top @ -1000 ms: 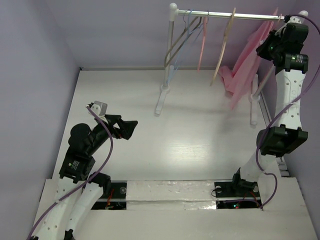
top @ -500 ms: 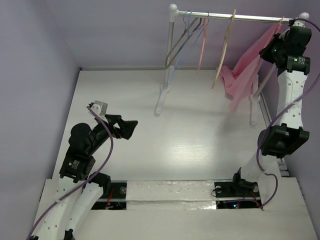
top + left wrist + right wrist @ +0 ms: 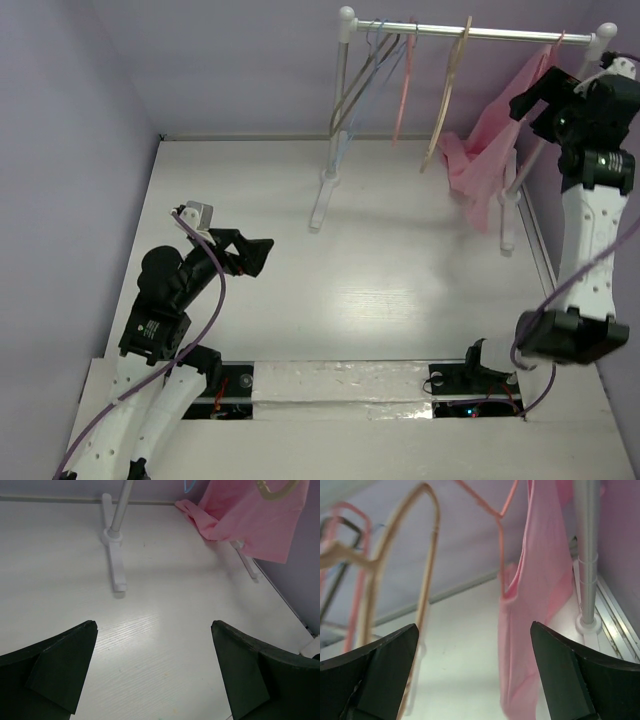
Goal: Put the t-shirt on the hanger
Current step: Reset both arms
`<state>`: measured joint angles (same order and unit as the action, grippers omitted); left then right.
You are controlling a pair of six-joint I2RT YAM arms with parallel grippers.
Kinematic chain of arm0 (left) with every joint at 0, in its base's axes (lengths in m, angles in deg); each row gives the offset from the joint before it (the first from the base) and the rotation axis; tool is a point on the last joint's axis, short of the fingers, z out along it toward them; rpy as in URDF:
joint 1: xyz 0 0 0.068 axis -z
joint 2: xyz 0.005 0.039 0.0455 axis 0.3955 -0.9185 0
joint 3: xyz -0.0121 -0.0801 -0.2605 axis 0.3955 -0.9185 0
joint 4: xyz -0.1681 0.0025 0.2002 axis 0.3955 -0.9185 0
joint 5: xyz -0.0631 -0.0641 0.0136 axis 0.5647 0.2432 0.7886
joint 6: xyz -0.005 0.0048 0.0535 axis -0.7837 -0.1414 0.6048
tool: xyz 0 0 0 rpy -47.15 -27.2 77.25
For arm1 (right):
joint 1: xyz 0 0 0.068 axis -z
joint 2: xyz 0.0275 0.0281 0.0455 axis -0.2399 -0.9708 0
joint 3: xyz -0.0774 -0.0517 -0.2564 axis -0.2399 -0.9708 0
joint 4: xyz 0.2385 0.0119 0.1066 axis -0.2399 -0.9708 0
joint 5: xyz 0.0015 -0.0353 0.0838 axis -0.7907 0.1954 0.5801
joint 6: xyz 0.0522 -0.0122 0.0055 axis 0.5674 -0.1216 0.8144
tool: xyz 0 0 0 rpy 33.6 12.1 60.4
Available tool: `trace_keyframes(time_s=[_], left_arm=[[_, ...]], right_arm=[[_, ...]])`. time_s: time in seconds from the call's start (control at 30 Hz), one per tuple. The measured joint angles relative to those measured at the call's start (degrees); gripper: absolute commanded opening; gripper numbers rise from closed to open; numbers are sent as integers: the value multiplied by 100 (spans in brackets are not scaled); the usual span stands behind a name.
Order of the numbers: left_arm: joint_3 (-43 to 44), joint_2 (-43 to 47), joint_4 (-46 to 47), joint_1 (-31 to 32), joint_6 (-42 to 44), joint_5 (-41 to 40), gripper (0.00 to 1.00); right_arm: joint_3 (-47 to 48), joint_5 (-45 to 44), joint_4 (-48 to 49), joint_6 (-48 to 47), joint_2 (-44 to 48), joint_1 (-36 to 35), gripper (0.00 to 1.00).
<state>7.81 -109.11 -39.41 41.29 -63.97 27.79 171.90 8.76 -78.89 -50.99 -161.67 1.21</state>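
The light pink t-shirt (image 3: 487, 152) hangs at the right end of the rack rail (image 3: 500, 33), draped on the thin salmon-pink hanger (image 3: 492, 511). In the right wrist view the t-shirt (image 3: 532, 625) drops between the hanger's wire and the rack post. My right gripper (image 3: 535, 100) is up beside the t-shirt, open and apart from it; its fingers (image 3: 385, 670) hold nothing. My left gripper (image 3: 255, 252) is well above the table's left side, open and empty, facing the rack. From the left wrist view the t-shirt (image 3: 250, 515) is far off at the upper right.
A tan wooden hanger (image 3: 448, 95), a pink hanger (image 3: 403, 85) and blue and grey wire hangers (image 3: 368, 70) hang on the same rail. The rack's white feet (image 3: 322, 200) stand on the white table (image 3: 400, 290). Purple walls close in on both sides.
My right gripper has opened and drawn back to the right, away from the t-shirt. The t-shirt now hangs free on the rail. The left arm has not moved.
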Motion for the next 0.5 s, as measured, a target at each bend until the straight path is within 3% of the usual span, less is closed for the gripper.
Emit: trace_keyframes(time_s=[0.27,0.5], left_arm=[[0,46,-26,0,-2,-273,99],[-7,422,-76,0,-2,-529,99]], right_arm=[[-2404,195,1392,529,3397,0,100],[-4848,2013,2127,1628,6645,0,100]])
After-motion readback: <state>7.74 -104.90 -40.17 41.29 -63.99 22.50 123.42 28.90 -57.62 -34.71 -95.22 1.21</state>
